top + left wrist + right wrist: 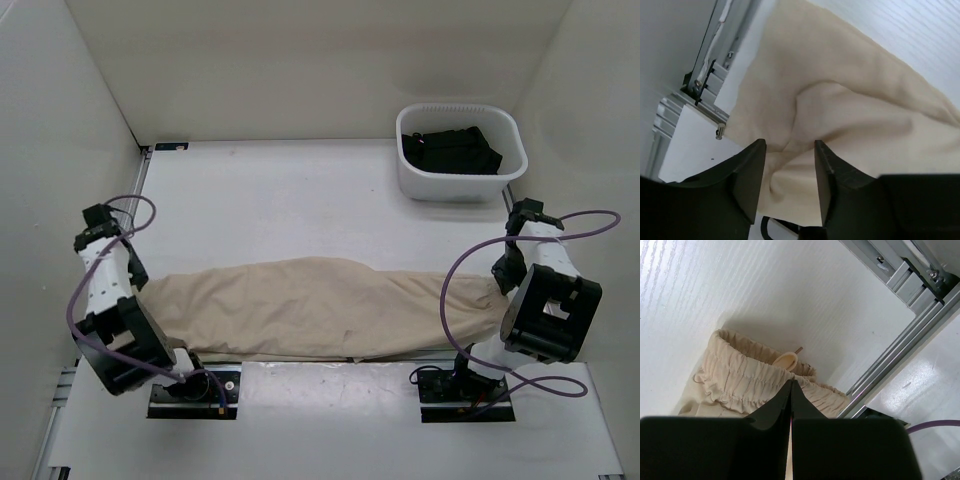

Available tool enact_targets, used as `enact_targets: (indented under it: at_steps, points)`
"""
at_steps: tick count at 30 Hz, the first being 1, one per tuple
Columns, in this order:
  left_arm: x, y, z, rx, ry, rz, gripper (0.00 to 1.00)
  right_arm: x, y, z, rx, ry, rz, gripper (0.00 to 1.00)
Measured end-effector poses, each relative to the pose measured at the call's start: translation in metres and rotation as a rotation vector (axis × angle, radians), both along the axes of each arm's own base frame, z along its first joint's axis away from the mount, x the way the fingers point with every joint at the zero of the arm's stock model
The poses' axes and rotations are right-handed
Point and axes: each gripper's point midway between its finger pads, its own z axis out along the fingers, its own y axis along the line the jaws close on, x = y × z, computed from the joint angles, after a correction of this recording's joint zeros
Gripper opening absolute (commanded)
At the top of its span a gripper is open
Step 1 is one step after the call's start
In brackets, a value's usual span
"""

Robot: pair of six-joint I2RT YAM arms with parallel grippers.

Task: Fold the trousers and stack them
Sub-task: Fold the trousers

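The beige trousers lie stretched left to right along the table's near edge. In the left wrist view their pale cloth rumples into a fold. My left gripper hovers at the left end, its jaws open to either side of that fold. At the right end is the gathered elastic waistband. My right gripper is shut, its tips pinched on the waistband's near edge.
A white bin holding black garments stands at the back right. Aluminium rails run along the table's left edge and near edge. White walls enclose the table on three sides.
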Motion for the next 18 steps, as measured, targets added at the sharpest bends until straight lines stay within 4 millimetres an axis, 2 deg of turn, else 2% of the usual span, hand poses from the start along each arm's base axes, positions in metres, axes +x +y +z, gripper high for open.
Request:
enact_targets:
  at_steps: [3,5,6,10,14,17,18]
  points:
    - [0.005,0.024,-0.004,-0.034,0.0,0.082,0.53,-0.002,0.001,-0.003,0.003,0.001,0.01,0.0]
    - [0.011,0.026,-0.015,-0.078,0.011,0.088,0.53,-0.004,0.003,-0.005,0.009,0.008,0.019,0.0]
    - [0.012,0.022,-0.024,-0.112,0.03,0.082,0.58,-0.005,0.003,-0.005,0.011,0.008,0.023,0.0]
    - [-0.003,-0.006,-0.066,-0.275,0.144,0.068,0.64,-0.005,0.003,-0.003,0.01,0.002,0.028,0.03]
    - [-0.014,-0.025,-0.087,-0.387,0.217,0.068,0.64,-0.004,0.004,-0.002,0.013,-0.007,0.03,0.03]
    - [-0.012,-0.025,-0.09,-0.394,0.218,0.068,0.55,-0.003,0.006,-0.001,0.02,-0.015,0.031,0.03]
    - [-0.012,-0.024,-0.091,-0.388,0.214,0.068,0.37,-0.003,0.006,-0.001,0.022,-0.017,0.031,0.03]
